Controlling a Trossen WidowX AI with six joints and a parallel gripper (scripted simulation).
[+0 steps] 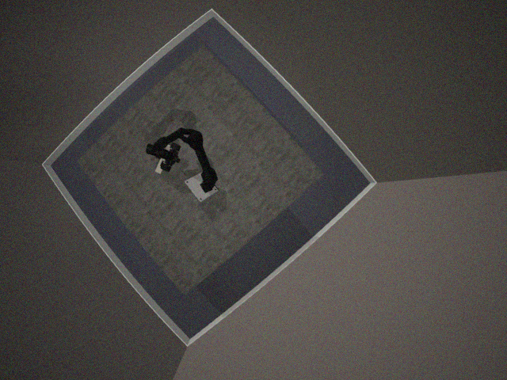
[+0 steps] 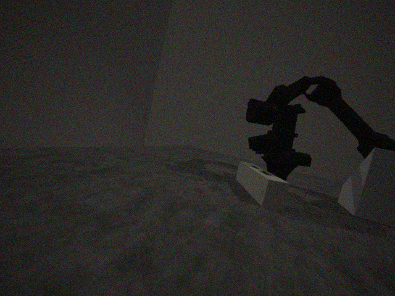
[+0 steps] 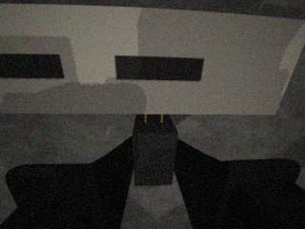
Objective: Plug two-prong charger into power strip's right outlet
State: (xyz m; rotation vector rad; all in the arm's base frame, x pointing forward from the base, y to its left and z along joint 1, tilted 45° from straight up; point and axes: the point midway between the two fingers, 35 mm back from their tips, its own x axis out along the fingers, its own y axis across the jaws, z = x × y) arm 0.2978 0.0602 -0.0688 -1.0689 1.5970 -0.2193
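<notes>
The power strip [image 1: 158,168] [image 2: 252,183] [image 3: 243,91], a pale block, lies on the mottled surface [image 1: 242,172] [image 2: 127,229], and two dark outlets show in its upper face. The gripper [image 2: 284,178] [image 3: 152,139] is beside the power strip's long edge, pointing down, its fingers closed on the dark, boxy charger [image 3: 154,155]. In the wrist view the charger sits just below the power strip's near edge, its two thin yellow prongs [image 3: 162,118] aimed toward the power strip and overlapping that edge in the picture; whether they touch it cannot be told. The prongs are outside both outlets. The right outlet [image 3: 159,68] is above the charger in that view, and the other outlet [image 3: 30,66] is farther left along the power strip, cut off by the frame. The black arm [image 1: 198,149] [image 2: 347,118] arches over to the power strip from the pale base plate [image 1: 196,190], which is near the power strip but apart from it. Shadows fall across part of the power strip's upper face.
</notes>
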